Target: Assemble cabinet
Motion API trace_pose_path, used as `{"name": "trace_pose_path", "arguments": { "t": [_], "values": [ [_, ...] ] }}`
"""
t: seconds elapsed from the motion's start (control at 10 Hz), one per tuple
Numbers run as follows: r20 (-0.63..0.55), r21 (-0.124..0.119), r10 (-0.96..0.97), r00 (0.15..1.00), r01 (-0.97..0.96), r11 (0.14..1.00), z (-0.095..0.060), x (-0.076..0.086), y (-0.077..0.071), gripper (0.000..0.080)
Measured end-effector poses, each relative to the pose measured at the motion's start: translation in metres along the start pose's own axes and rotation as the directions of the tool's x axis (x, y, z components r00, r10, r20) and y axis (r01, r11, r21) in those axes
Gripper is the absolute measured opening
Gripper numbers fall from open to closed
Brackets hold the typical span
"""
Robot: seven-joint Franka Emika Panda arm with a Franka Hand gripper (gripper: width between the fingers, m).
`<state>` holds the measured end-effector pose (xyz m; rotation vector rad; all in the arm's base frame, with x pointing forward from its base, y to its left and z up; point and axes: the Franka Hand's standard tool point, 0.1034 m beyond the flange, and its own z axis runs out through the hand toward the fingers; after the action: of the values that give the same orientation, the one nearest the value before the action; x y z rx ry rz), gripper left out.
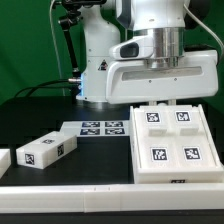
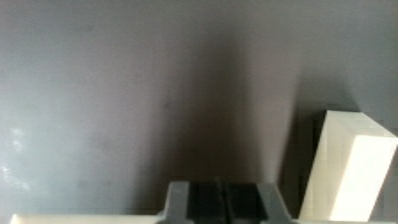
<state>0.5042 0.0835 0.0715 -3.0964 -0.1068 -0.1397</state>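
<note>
- In the wrist view the gripper has its two grey fingers drawn together, with only a thin dark line between the pads and nothing held.
- It hangs over bare dark table. A white cabinet part lies close beside it, apart from the fingers; which part it is cannot be told.
- In the exterior view the fingers are hidden. The broad white hand of the arm sits just above the far edge of the large cabinet box.
- That box lies tilted, its far end raised off the table, at the exterior view's right, with four square tags facing up.
- A small tagged cabinet block lies tilted at the exterior view's left, well apart from the box.
- Another white piece is cut off by the frame edge.
- The marker board lies between the block and the box.
</note>
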Motion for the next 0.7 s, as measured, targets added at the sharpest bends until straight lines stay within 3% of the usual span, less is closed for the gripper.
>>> {"name": "trace_pose_path", "arguments": {
  "t": [0.2, 0.4, 0.7],
  "values": [
    [0.0, 0.0, -0.002, 1.0, 0.002, 1.0, 0.0, 0.0, 0.0, 0.0002],
    [0.027, -0.003, -0.034, 0.999, 0.034, 0.999, -0.02, 0.005, 0.005, 0.0002],
    [0.075, 0.0, -0.046, 0.996, 0.046, 0.999, -0.047, 0.024, 0.007, 0.0002]
  ]
}}
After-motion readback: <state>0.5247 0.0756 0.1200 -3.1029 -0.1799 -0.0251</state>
